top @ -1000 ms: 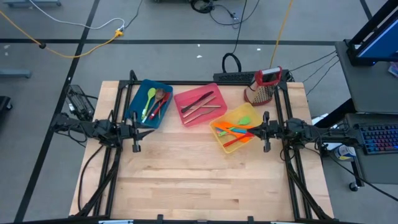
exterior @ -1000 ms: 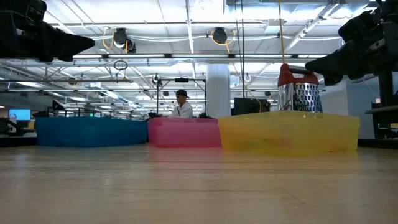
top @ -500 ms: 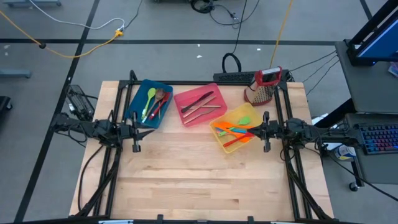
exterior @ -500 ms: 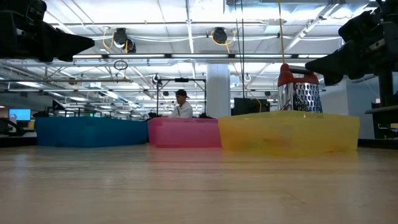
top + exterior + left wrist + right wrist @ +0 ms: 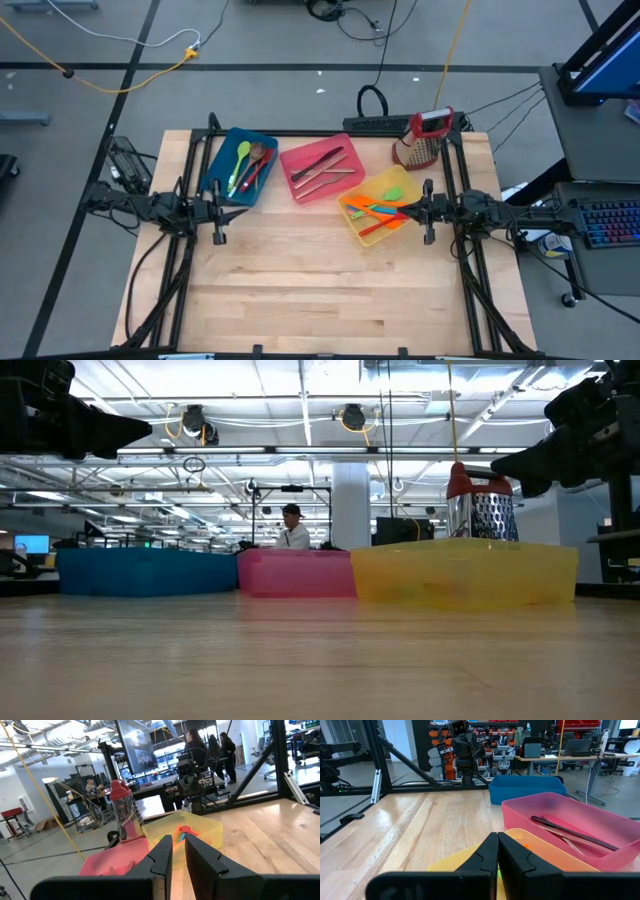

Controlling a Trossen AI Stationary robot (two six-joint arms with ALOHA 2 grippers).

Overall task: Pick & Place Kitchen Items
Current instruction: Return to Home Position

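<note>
Nothing has moved since the earlier frames – both arms and all contents hold the same positions.

Left gripper [image 5: 179, 842]: at the table's left edge beside the blue bin [image 5: 215, 172], fingers a narrow slit apart, empty.
Right gripper [image 5: 497, 839]: at the right edge beside the yellow bin [image 5: 347, 212], clenched on nothing.
Kitchen items: all binned – green spoon [image 5: 241, 158] in blue, black and copper cutlery [image 5: 320, 168] in the pink bin [image 5: 300, 195], orange spatula [image 5: 372, 210] in yellow.
Box grater [image 5: 424, 138]: upright, behind the yellow bin.
Status, judged: sorting complete, arms homed.
</note>
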